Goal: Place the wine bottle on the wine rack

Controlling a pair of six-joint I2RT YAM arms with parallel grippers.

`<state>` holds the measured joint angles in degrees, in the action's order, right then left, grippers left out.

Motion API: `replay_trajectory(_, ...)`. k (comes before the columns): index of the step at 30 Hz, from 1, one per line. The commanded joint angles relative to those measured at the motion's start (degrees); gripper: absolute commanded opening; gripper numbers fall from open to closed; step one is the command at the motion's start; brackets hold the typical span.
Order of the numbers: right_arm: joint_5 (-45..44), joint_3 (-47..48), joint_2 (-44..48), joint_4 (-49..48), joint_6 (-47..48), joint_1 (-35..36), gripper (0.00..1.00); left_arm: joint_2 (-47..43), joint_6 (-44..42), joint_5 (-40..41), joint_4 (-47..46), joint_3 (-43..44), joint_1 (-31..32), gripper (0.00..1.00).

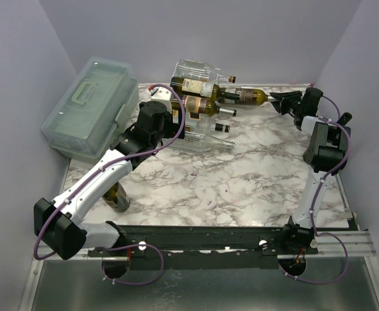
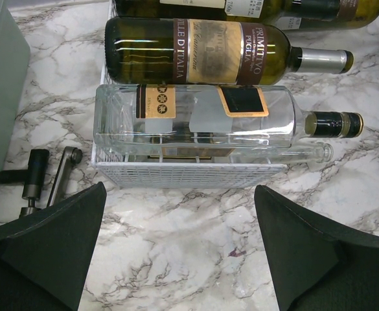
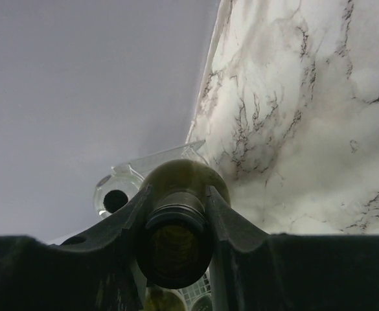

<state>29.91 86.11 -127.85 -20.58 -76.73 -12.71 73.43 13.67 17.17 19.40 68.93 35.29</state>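
My right gripper is shut on the neck of a green wine bottle. The bottle lies level, its body reaching left onto the wine rack, a clear plastic and white wire frame at the back middle. The right wrist view looks along the bottle's mouth, with a finger pressed against each side of the neck. My left gripper is open above bare marble just in front of the rack's white grid edge. On the rack lie a clear bottle and a dark green labelled bottle.
A pale-green lidded storage box stands at the back left beside the rack. A dark bottle stands upright under my left arm. A metal corkscrew-like tool lies left of the rack. Purple walls close in the back and sides.
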Motion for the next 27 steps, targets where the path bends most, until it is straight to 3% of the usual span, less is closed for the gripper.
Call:
replay_trajectory(1, 4.6, 3.8, -1.3, -7.3, -6.1, 0.1, 0.01, 0.7, 0.1, -0.8, 0.2, 0.7, 0.3, 0.99)
replay_trajectory(27, 5.2, 6.3, -6.5, -11.3, -10.7, 3.5, 0.00, 0.8, 0.2, -0.9, 0.4, 0.9, 0.3, 0.99)
